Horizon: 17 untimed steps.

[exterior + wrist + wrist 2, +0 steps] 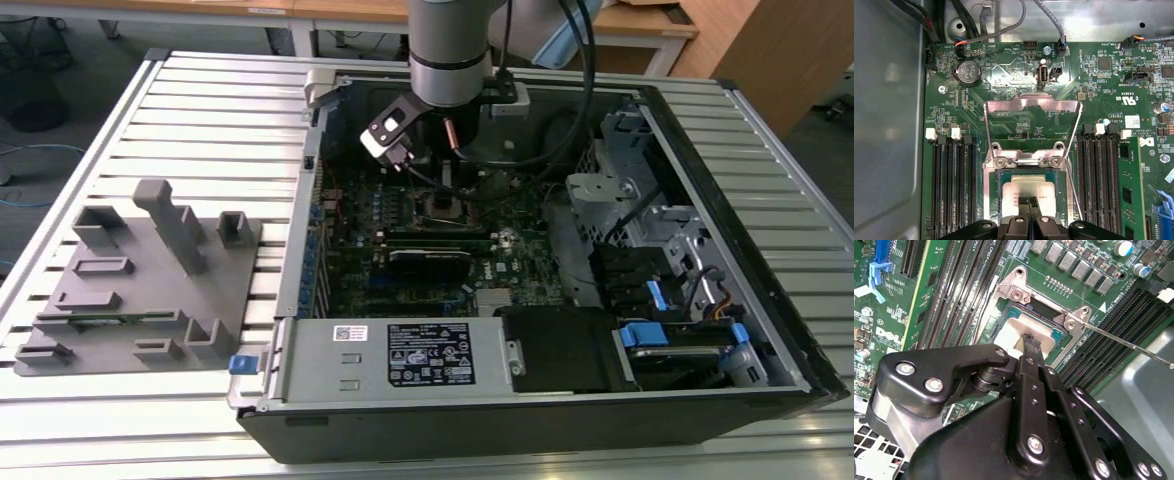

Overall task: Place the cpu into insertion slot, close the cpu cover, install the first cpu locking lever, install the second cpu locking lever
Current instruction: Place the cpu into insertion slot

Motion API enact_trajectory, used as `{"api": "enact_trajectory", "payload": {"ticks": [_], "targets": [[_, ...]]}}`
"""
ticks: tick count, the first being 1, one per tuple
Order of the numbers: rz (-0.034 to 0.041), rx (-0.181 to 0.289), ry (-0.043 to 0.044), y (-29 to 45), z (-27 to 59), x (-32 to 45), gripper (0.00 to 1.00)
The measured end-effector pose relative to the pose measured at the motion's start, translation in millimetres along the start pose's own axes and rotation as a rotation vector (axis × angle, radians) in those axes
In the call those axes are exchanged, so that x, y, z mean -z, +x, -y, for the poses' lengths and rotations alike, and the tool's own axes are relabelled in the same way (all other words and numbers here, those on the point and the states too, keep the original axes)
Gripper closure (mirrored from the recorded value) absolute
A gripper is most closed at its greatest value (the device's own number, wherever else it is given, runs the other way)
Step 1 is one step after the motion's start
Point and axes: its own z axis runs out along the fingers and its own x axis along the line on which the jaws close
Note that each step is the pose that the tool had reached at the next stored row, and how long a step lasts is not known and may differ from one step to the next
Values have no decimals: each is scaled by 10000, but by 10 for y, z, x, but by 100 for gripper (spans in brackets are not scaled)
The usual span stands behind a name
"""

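The cpu (1026, 189), a square chip with a pale metal top, lies flat in the insertion slot (1000, 200) on the green motherboard. My gripper (1029, 202) is shut, its thin black fingertips pressed together right over the middle of the chip, with nothing visible between them. In the second wrist view the same tips (1029, 340) meet over the cpu (1041, 325). The cpu cover (1031, 103), a silvery frame with a large window, stands flipped up behind the slot. A thin wire locking lever (1124, 340) sticks out to one side, unlatched. In the exterior view my gripper (438, 190) reaches down into the open case.
Long black memory slots (954, 185) flank the socket on both sides. Black cables (534, 150) hang near the arm inside the case. A power supply (400, 355) and drive cage (654, 230) fill the case's near and right parts. A grey fixture tray (134, 290) sits outside, on the exterior view's left.
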Motion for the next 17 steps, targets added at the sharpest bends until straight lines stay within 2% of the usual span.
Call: {"api": "enact_trajectory", "payload": {"ticks": [17], "targets": [[11, 1, 5, -1, -3, -35, 89]]}}
